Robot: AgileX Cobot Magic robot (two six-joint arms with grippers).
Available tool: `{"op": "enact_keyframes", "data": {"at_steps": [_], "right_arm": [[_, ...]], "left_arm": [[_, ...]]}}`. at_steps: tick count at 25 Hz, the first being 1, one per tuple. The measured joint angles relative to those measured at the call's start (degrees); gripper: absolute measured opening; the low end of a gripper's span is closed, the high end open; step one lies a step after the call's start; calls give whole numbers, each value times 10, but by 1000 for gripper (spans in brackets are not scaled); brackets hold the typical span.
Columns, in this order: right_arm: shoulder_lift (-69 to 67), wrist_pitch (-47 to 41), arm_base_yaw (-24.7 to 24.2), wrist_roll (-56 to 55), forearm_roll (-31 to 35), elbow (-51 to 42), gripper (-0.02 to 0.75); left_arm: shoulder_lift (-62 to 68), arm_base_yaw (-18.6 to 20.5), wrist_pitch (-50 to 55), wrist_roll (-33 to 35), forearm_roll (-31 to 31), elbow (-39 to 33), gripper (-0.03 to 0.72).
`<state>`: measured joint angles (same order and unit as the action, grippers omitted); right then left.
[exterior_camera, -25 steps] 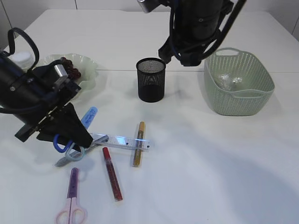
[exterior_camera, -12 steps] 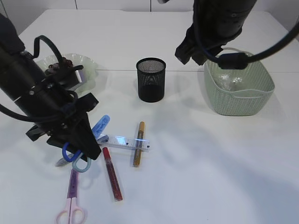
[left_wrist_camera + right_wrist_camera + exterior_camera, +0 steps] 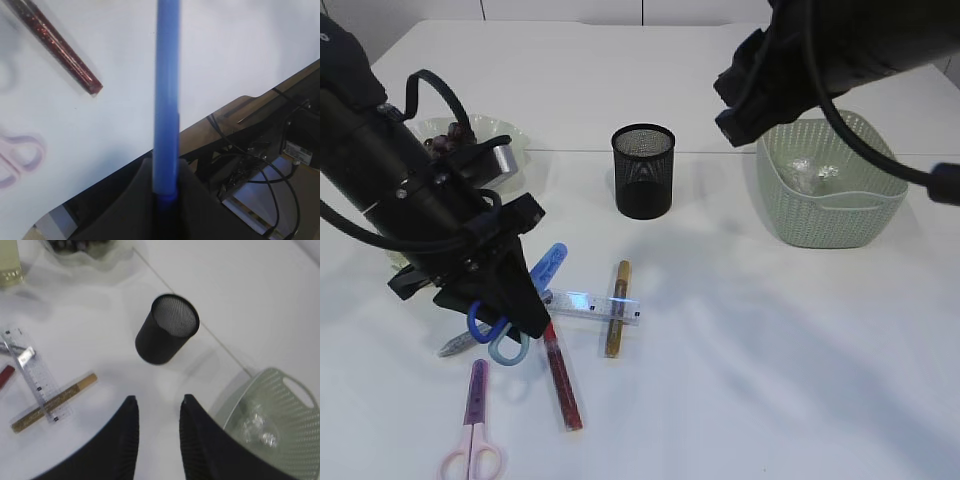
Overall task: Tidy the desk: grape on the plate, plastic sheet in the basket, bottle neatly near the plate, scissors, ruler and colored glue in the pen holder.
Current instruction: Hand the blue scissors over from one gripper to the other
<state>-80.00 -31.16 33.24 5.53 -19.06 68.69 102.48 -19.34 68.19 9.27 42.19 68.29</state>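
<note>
Bare white table [image 3: 770, 350] lies toward 4 o'clock. Blue-handled scissors [image 3: 525, 290] are clamped by the left gripper [image 3: 505, 310]; the right gripper [image 3: 157, 412] is parted, empty.

- White table [image 3: 770, 350]: a matte, plain top that fills most of the exterior view.
- Seam [image 3: 570, 151]: a thin straight line across the far part of the table top. It also shows as a diagonal in the right wrist view.
- Back wall [image 3: 560, 9]: pale panels behind the table's far edge, split by a dark vertical joint.
- Black cables [image 3: 250, 165]: loose loops below the table edge in the left wrist view, lying over a brown surface [image 3: 300, 80].
</note>
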Motion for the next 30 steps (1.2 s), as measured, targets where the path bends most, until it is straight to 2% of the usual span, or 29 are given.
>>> {"op": "enact_keyframes", "data": {"at_steps": [4, 8, 10, 19, 25, 30], "right_arm": [[39, 106, 0, 1, -86, -89, 239], [42, 112, 0, 1, -173, -146, 239], [42, 111, 0, 3, -196, -163, 239], [42, 114, 0, 3, -231, -169, 239], [42, 203, 0, 3, -354, -175, 239], [42, 269, 0, 4, -401, -186, 239]], "left_arm": [[0, 0, 0, -1, 21, 0, 39], [0, -1, 0, -1, 49, 0, 39], [0, -1, 0, -1, 60, 0, 39], [0, -1, 0, -1, 92, 0, 40], [0, -1, 0, -1, 126, 0, 41], [-1, -7, 0, -1, 136, 0, 42]]}}
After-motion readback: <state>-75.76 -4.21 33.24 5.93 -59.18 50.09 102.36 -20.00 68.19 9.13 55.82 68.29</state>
